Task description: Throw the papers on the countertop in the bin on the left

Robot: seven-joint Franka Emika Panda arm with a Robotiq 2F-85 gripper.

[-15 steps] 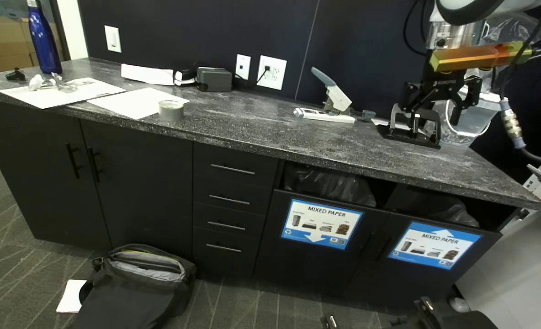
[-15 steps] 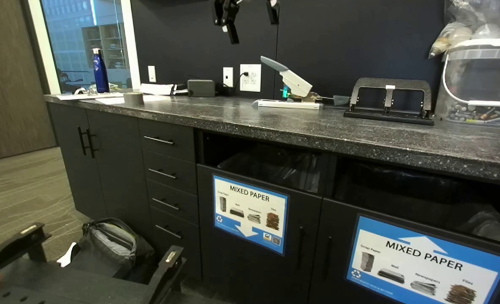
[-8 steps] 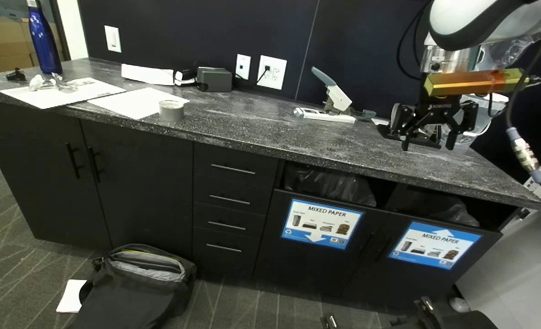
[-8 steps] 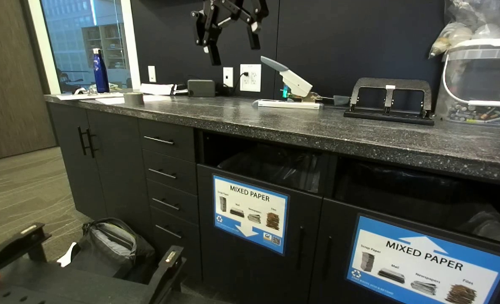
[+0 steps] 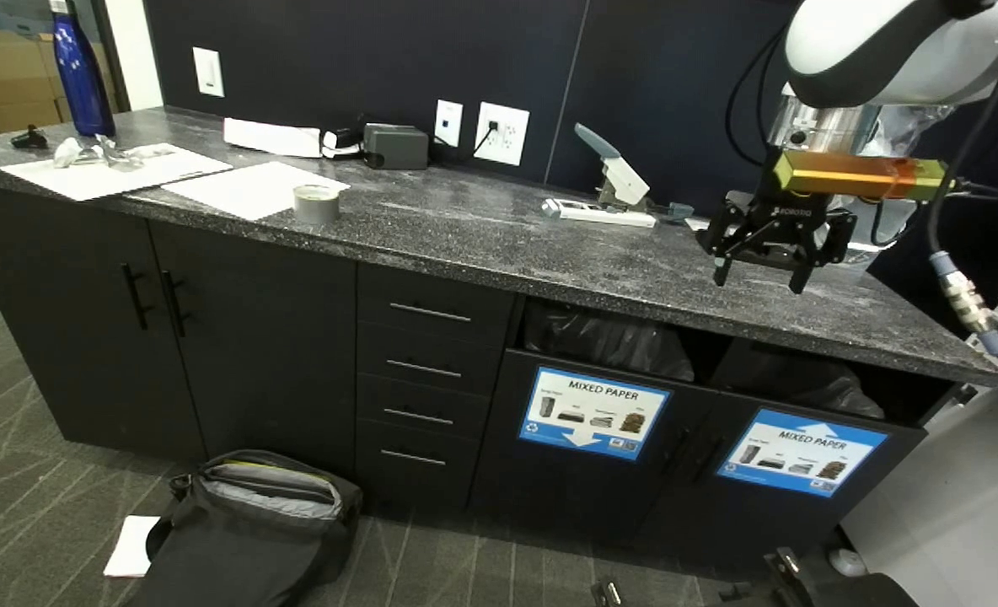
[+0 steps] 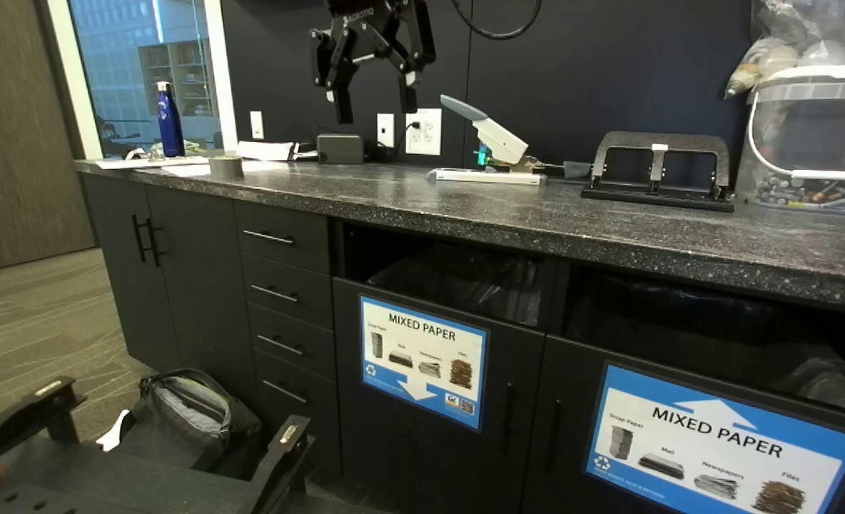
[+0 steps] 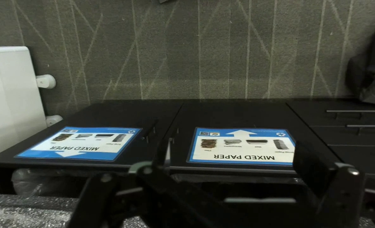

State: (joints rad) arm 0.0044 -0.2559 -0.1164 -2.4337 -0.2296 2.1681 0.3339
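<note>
Two flat white sheets [image 5: 250, 187] lie on the dark grey countertop [image 5: 465, 226], and the crumpled papers [image 5: 104, 153] rest on the one nearer to the blue bottle [image 5: 82, 76]. At the corner of the other sheet stands a roll of tape [image 5: 315, 206]; whether they touch, I cannot tell. The gripper [image 5: 760, 278] hangs in the air near the opposite end of the countertop, well apart from the papers. It is released: its two fingers [image 5: 800, 280] are spread wide from each other. Under the countertop, the bin [image 5: 617, 341], which is on the left in both exterior views, has a blue label [image 5: 593, 413], and a similar bin [image 5: 802, 379] is just beside it. In an exterior view, a stapler [image 6: 502, 143] and a hole punch [image 6: 656, 173] stand along the wall [image 6: 579, 71].
</note>
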